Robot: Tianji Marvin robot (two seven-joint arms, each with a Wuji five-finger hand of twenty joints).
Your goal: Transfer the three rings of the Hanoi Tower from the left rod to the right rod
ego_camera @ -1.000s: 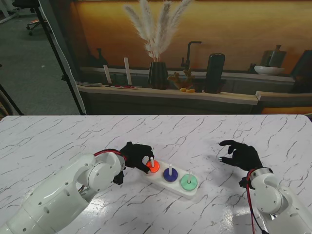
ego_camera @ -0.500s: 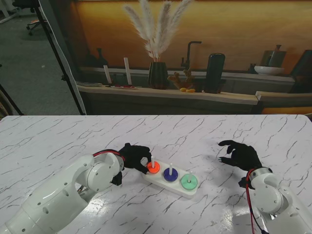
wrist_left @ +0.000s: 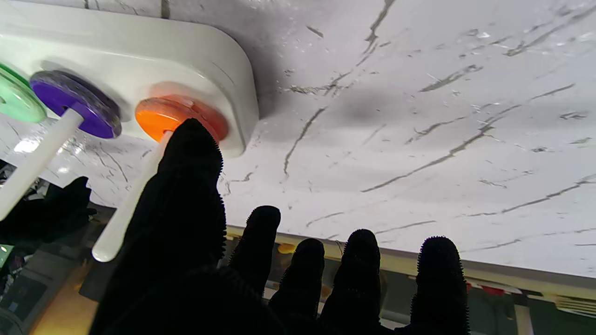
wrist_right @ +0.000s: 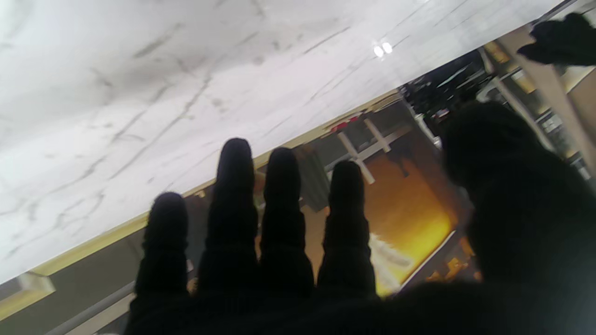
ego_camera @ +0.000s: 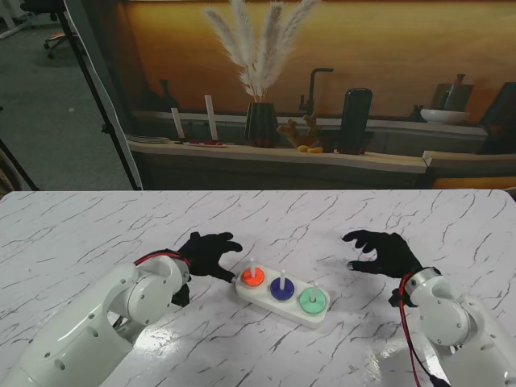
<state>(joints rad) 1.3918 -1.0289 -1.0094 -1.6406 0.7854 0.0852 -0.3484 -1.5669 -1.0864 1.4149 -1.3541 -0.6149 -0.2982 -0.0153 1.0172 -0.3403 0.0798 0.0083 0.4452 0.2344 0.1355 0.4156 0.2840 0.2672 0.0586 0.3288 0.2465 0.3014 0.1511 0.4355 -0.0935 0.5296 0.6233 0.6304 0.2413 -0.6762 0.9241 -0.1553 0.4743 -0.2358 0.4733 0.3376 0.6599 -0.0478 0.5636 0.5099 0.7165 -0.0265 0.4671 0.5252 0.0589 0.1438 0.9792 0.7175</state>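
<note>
rings sit one to a rod on the white hanoi base (ego_camera: 278,300): the orange ring (ego_camera: 252,277) on the left rod, the purple ring (ego_camera: 282,289) on the middle rod, the green ring (ego_camera: 313,301) on the right rod, each lying flat at the foot of its rod. the base lies slantwise on the marble table (ego_camera: 97,234), its left end farther from me than its right end.

the stand view shows the left hand (ego_camera: 207,253) just left of the orange ring, fingers spread and holding nothing, apart from the base. the left wrist view adds what the stand view cannot: the thumb (wrist_left: 186,186) crosses in front of the left rod (wrist_left: 125,204), though whether it touches the rod i cannot tell, and the other four fingertips stand apart over bare table. it also shows the purple ring (wrist_left: 74,102) and a sliver of the green ring (wrist_left: 16,100).

the right hand (ego_camera: 380,253) hovers to the right of the base, well apart from it, fingers spread and curled downward, empty. the right wrist view is blurred and shows only its fingers (wrist_right: 235,186) side by side, bare table, the room beyond and the left hand in the top right corner; no ring appears there.
</note>
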